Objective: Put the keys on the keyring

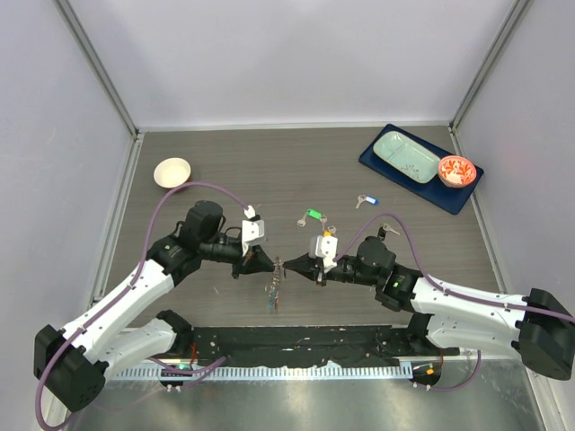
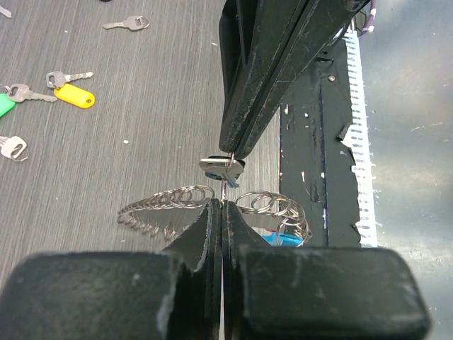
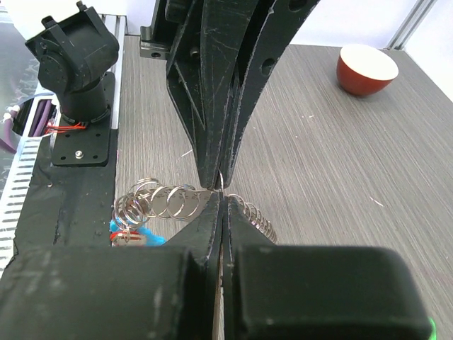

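The keyring [image 1: 273, 292] hangs between my two grippers above the table's near middle. My left gripper [image 1: 268, 263] is shut on one ring of its grey metal chain [image 2: 166, 202]. In the left wrist view its fingertips [image 2: 212, 212] pinch the wire. My right gripper [image 1: 295, 267] is shut, tip to tip with the left. It seems to pinch a small silver key [image 2: 221, 166] against that ring. The chain [image 3: 159, 202], blue strap [image 3: 134, 234] and red tag dangle below. Loose keys lie on the table: green tag [image 1: 312, 215], blue tag [image 1: 367, 201], yellow tag [image 2: 74, 95], plain silver [image 2: 127, 23].
A white bowl [image 1: 172, 171] stands at the back left. A dark blue mat [image 1: 377, 162] at the back right carries a pale green tray [image 1: 406, 156] and a small red-patterned bowl [image 1: 455, 170]. A black base plate [image 1: 305, 343] runs along the near edge.
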`<state>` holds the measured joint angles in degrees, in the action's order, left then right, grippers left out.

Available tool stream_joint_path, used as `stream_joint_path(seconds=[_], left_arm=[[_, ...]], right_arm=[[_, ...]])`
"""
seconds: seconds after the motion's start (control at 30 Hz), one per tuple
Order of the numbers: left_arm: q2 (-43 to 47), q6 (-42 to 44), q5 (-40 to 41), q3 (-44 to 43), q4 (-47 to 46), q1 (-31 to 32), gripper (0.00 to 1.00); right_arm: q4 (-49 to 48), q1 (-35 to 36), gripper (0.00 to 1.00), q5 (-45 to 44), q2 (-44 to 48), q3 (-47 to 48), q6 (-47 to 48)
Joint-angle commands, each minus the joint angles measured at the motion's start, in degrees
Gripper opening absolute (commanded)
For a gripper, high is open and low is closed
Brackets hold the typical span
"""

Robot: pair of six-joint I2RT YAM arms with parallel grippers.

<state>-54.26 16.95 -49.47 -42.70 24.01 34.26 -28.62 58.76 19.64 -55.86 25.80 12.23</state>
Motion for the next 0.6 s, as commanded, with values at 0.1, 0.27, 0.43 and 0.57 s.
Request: stream_joint_path(seconds=[0.1,0.27,0.43,0.57], left_arm=[[0.0,0.5,-0.8,-0.1,-3.3,0.5,0.00],[-0.1,0.5,-0.8,-0.1,-3.3,0.6,0.00],[0.1,0.5,-0.7,-0.1,-3.4,0.6,0.00],[0.0,0.5,-0.9,-0.1,-3.4,0.7,0.00]], right_arm=[[-2.1,0.4,0.01,0.2,0.4,0.7,-0.5],[-2.0,0.5,0.01,0.2,0.3,0.7,-0.5],[-1.9,0.5,0.01,0.3,-0.1,0.7,-0.5],[-1.9,0.5,0.01,0.2,-0.6,0.8,-0.5]])
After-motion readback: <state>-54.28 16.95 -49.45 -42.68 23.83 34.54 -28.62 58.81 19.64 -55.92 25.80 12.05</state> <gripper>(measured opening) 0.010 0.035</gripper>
